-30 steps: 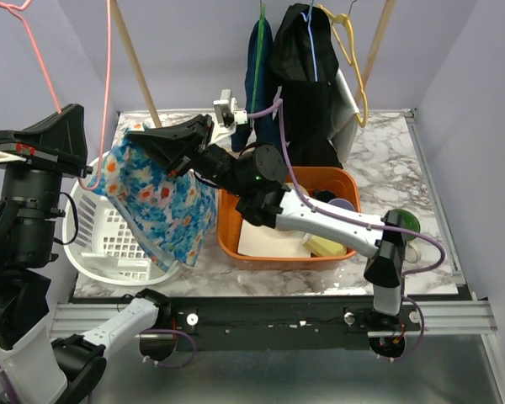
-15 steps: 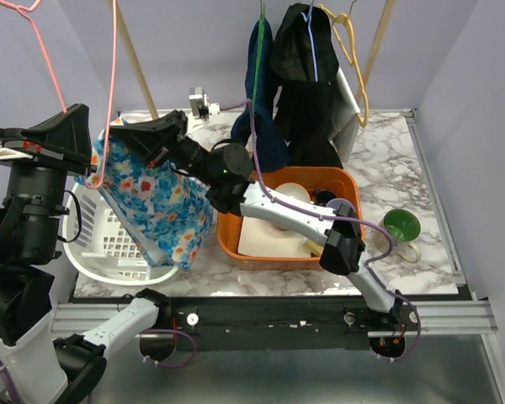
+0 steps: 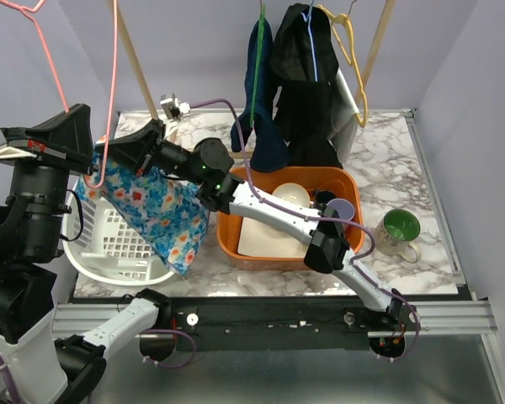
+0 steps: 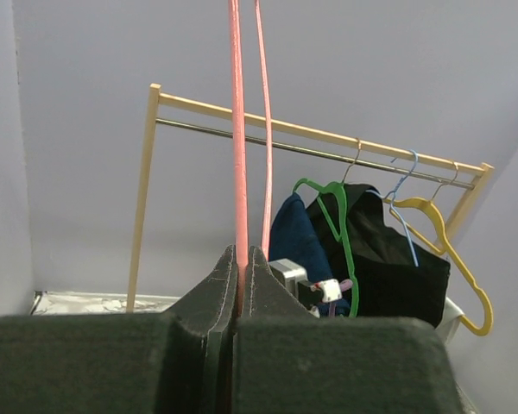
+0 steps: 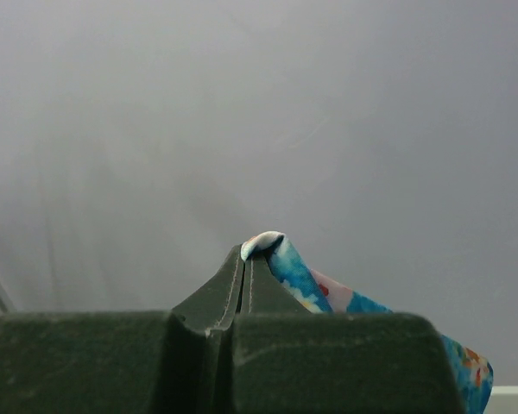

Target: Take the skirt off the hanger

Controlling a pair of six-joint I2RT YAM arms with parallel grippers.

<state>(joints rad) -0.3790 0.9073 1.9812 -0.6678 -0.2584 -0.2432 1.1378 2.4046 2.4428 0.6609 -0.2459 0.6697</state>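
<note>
The skirt (image 3: 158, 212) is blue with a flower print and hangs over the white laundry basket (image 3: 118, 252) at the left. My right gripper (image 3: 118, 150) is shut on the skirt's upper edge; in the right wrist view the cloth (image 5: 311, 280) sticks out of the closed jaws. My left gripper (image 3: 91, 160) is shut on the pink hanger (image 3: 109, 76), whose thin pink bar (image 4: 238, 129) rises from the closed jaws in the left wrist view. Whether the skirt still touches the hanger is hidden by the grippers.
An orange bin (image 3: 345, 187) with a bowl and other items stands mid-table. A green mug (image 3: 398, 229) sits at the right. A wooden rack (image 4: 319, 142) at the back holds dark clothes (image 3: 307, 76) on green and yellow hangers.
My right gripper has carried the skirt a little leftward, still over the laundry basket, close to my left gripper. The left gripper holds the hanger in place.
</note>
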